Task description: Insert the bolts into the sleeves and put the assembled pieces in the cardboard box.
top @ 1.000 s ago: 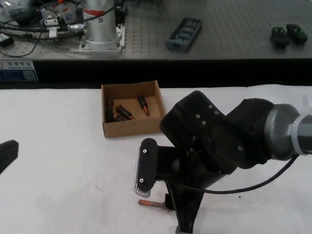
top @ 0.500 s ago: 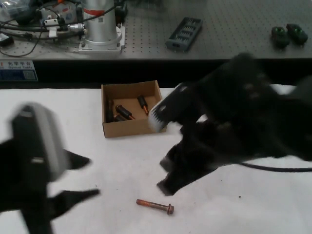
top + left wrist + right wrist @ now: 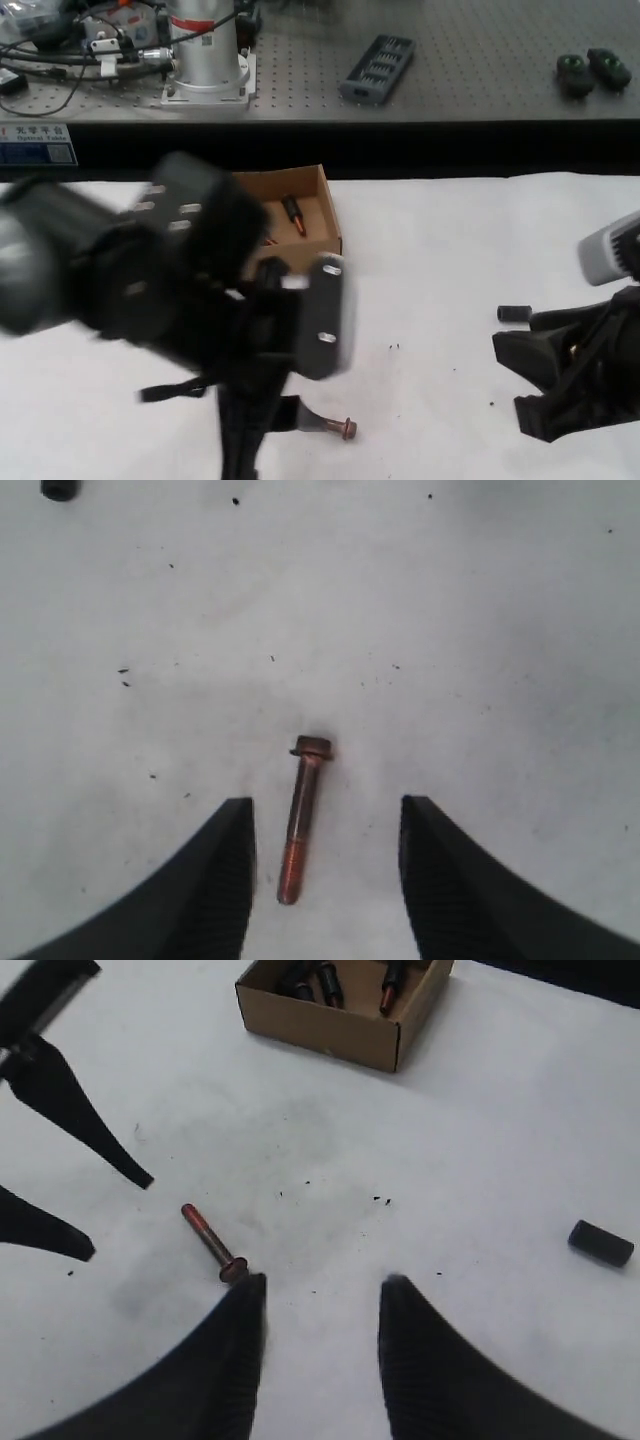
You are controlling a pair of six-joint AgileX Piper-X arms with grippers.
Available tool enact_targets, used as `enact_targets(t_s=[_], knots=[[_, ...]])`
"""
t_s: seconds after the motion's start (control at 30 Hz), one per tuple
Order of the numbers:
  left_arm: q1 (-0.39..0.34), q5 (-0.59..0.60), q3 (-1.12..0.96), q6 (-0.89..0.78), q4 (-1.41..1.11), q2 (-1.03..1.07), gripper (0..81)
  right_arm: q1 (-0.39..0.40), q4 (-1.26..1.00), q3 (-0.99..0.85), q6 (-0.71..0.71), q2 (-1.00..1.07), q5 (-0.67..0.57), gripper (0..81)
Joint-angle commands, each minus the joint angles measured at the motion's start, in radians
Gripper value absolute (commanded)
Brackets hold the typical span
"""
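white cloth bears one copper bolt, perforated metal table behind.

White-covered bench carrying: bolt lying flat | sleeve lying well apart | cardboard box sitting farther back

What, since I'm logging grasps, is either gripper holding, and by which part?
Nothing is held. The open left gripper straddles the bolt, which lies on the cloth untouched; the right gripper is open and empty.

Silver post, grey case and cables rest on perforated board.
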Motion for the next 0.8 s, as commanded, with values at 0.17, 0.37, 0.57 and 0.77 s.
enact_targets(t_s=[0.17, 0.37, 0.57, 0.77], knots=[[-0.076, -0.262, -0.24, 0.129, 0.209, 0.255, 33.9, -0.008, -0.006, -0.001, 0.023, -0.007, -0.05, 28.4], [-0.076, -0.276, -0.316, 0.145, 0.214, 0.355, 31.2, -0.008, 0.019, -0.001, 0.032, -0.007, -0.069, 28.4], [-0.076, -0.259, -0.35, 0.145, 0.22, 0.402, 29.9, -0.008, 0.028, 0.009, 0.032, -0.007, -0.069, 28.4], [-0.076, -0.237, -0.35, 0.145, 0.233, 0.402, 29.9, -0.008, 0.013, 0.041, 0.034, -0.007, -0.066, 28.4]])
